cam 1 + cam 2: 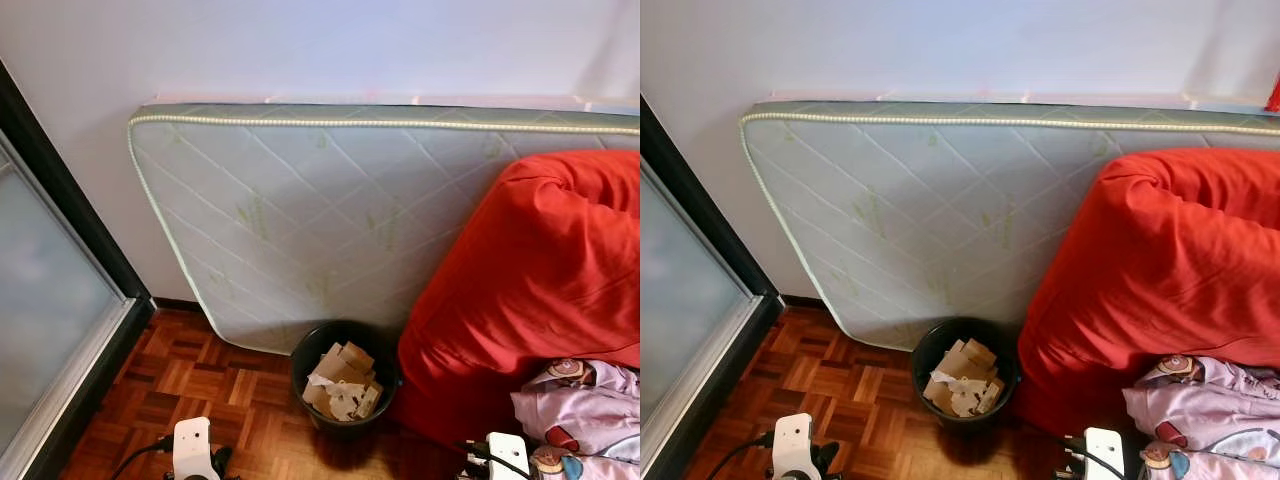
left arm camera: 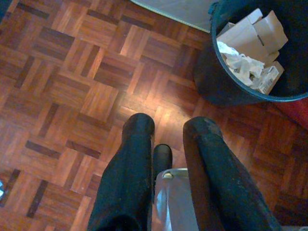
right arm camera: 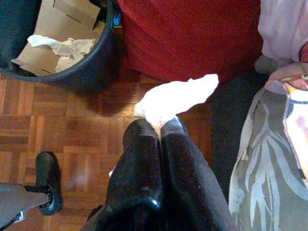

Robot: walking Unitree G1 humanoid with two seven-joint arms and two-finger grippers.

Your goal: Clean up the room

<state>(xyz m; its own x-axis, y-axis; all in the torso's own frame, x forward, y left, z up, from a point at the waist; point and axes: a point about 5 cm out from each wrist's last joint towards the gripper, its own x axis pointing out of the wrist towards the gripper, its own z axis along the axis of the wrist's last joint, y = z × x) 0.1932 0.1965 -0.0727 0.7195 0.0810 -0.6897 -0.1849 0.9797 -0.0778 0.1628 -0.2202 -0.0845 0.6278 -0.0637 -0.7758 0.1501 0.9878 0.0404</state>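
Right now the right gripper (image 3: 163, 126) pinches a white scrap (image 3: 175, 98) — perhaps tissue — beside the bin (image 3: 91, 70); left gripper (image 2: 168, 132) parted, no legible writing

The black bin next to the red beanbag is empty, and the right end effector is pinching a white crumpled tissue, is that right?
Not quite. The black bin is not empty: the left eye view shows cardboard pieces and crumpled paper in it. The rest holds: it stands beside the red beanbag, and the right wrist view shows the right end effector shut on a white crumpled tissue.
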